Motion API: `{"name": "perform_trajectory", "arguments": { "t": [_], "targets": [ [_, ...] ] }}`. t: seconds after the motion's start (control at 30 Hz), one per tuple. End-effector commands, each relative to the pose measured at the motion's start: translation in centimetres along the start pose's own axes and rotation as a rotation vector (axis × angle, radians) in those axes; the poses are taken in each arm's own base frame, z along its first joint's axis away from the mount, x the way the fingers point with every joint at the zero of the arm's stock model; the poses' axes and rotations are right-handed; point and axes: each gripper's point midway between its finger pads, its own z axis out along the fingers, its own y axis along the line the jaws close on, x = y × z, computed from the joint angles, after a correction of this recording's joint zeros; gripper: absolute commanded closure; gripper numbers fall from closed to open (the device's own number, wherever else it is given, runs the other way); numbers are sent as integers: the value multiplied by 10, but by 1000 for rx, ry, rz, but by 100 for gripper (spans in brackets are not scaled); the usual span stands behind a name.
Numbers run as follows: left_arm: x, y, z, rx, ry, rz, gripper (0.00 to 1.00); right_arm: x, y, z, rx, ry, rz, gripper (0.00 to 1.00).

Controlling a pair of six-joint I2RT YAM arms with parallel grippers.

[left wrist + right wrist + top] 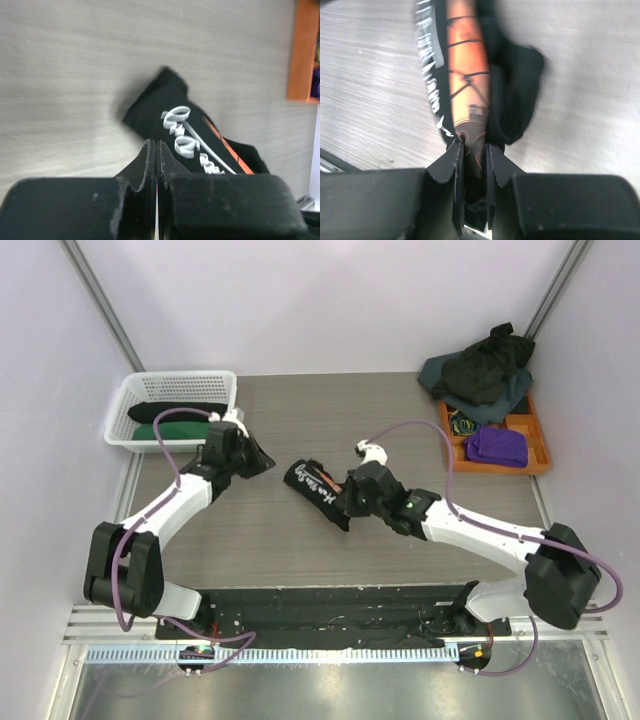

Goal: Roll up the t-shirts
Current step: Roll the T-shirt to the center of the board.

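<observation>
**Top external: lettered roll pinched at one end, basket far to the left**

At the far left the white basket [141, 392] holds a black roll [166, 412] and a green roll [178, 430] lying side by side. Just right of it my left gripper [264, 462] is pressed shut on nothing; the left wrist view shows its fingers flat together, pointing at the lettered t-shirt [318, 490]. That shirt is held rolled above the bare table [250, 540], mid-field. My right gripper [346, 503] is clamped narrowly on the shirt's right end, and the right wrist view shows the orange print caught between the fingers. Well to the right sit the pile of t-shirts [485, 370], not yet rolled, and the orange tray [537, 445] with a purple cloth [497, 445].

I judge the roll finished and due for the basket. Held at one end only, it may sag or unwind. I should keep the pinch deep across all the layers and hold it level, and my left gripper can open and take the free end.

Open table lies between roll and basket, but my left arm crosses that path and should yield first. The basket rim must be cleared from above. The tray and pile are well apart and no hindrance
</observation>
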Motion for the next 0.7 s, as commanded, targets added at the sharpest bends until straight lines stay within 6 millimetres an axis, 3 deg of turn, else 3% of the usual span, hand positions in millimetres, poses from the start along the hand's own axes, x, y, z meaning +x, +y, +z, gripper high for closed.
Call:
{"name": "perform_trajectory", "arguments": {
  "t": [0.0, 0.03, 0.07, 0.1, 0.13, 0.17, 0.2, 0.3, 0.37, 0.5, 0.57, 0.6, 0.67],
  "targets": [
    [-53, 4, -22, -71, -100, 32, 100, -66, 55, 2, -107, -122, -43, 99],
    [-75, -2, -27, -68, -141, 42, 100, -67, 59, 10, -107, -110, -54, 99],
    [-85, 2, -30, -85, -154, 34, 100, -72, 65, 12, -114, -112, -68, 99],
    [-95, 8, -33, -95, -161, 16, 100, -90, 78, 9, -132, -137, -63, 99],
    [-100, 11, -30, -100, -153, -5, 100, -93, 80, 13, -118, -129, -67, 99],
    [-112, 2, -32, -75, -163, -6, 100, -85, 74, 23, -75, -87, -79, 99],
    [-105, -2, -29, -52, -113, -12, 100, -91, 77, 24, -68, -89, -72, 99],
    [-94, -2, -15, -21, -82, -24, 100, -78, 67, 32, -51, -44, -53, 99],
    [-85, 5, -8, -29, -68, -26, 94, -70, 63, 33, -68, -18, -31, 99],
    [-63, 17, 8, -25, -5, -36, 84, -38, 48, 33, -80, 58, 7, 99],
    [-57, 20, 9, -36, 3, -28, 77, -26, 44, 30, -96, 86, 27, 99],
    [-58, 20, 8, -35, -10, -20, 73, -8, 35, 29, -87, 123, 30, 99],
    [-58, 27, 6, -67, -26, -12, 56, -1, 30, 21, -93, 122, 54, 99]
  ]
}}
